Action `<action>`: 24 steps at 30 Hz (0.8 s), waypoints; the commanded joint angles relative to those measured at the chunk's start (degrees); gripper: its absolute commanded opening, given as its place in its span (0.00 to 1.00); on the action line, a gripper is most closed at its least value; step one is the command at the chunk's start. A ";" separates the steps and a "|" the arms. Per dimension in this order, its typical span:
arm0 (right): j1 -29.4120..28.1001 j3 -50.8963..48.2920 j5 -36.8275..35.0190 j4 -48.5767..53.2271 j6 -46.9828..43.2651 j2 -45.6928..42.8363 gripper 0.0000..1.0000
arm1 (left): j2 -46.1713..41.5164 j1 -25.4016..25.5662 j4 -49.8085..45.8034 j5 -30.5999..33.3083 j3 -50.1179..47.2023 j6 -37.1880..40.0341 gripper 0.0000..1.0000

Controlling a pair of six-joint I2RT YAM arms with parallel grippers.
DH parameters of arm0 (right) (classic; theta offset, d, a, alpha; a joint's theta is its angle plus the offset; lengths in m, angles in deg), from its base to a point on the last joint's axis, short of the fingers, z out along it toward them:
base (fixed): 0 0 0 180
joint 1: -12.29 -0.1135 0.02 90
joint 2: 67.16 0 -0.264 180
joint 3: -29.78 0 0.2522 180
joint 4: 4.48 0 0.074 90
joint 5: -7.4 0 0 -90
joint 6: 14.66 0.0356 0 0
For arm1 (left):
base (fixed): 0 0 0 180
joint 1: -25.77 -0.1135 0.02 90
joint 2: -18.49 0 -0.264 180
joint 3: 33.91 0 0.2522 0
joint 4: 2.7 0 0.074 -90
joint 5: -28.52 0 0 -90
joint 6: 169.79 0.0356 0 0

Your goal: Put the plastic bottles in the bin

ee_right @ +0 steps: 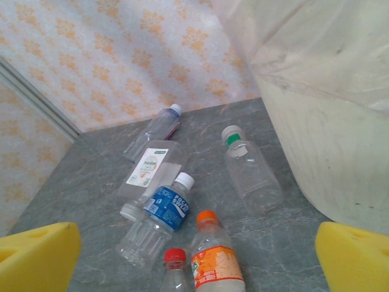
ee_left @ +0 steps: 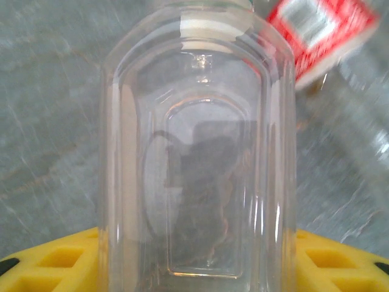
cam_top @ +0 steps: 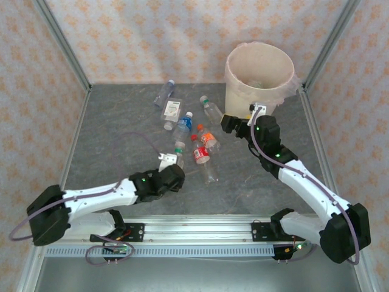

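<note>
**Clear bottle gripped; lift and carry to bin outstanding**

Top external. The left tool (cam_top: 176,163) sits at lower centre of the frame, at the near end of a cluster of plastic bottles (cam_top: 184,125) lying on the counter (cam_top: 121,121). The bin (cam_top: 258,91) stands at upper right, well apart from that tool. The right tool (cam_top: 230,123) hangs just left of the bin's wall, near a green-capped bottle (cam_top: 211,109).

Left wrist. A clear bottle (ee_left: 197,152) takes up the middle of the frame. Its sides meet the yellow pads (ee_left: 55,261) at both lower corners, so the left tool is clenched on it, low on the body. A red-labelled bottle (ee_left: 322,30) lies close by at upper right. Whether the clear bottle has left the counter cannot be told.

Right wrist. The right tool's pads sit at the two lower corners, spread wide with nothing between them: released. Ahead lie an orange-labelled bottle (ee_right: 216,261) and a blue-labelled bottle (ee_right: 164,210), with the bin wall at right.

Assessment. The step in hand is judged to be the lift of the clear bottle.
- The thin wall will likely dent and slip, so pressure should be kept moderate.
- The rise should be straight up, clearing the red-labelled neighbour before any turn toward the upper right.
- Release should come only once the right tool has hold of the bottle.
- The right arm waits open on the way to the bin, so the path should lead to it for a handover.
</note>
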 commanded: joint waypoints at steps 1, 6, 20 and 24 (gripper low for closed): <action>-0.99 -0.65 4.16 -5.06 1.90 -0.98 0.99 | -5.39 -2.99 5.94 -2.43 -0.88 5.14 0.37; -2.12 -0.48 8.01 -9.79 7.80 0.81 0.99 | -10.42 -9.27 15.06 -9.19 -0.76 9.31 0.37; -2.77 14.40 17.86 3.60 17.76 8.44 0.99 | 2.54 -17.23 27.97 -13.82 11.61 24.36 0.36; -2.76 16.87 20.75 2.41 23.60 10.55 0.99 | 5.54 -17.23 27.87 -13.31 14.86 29.03 0.35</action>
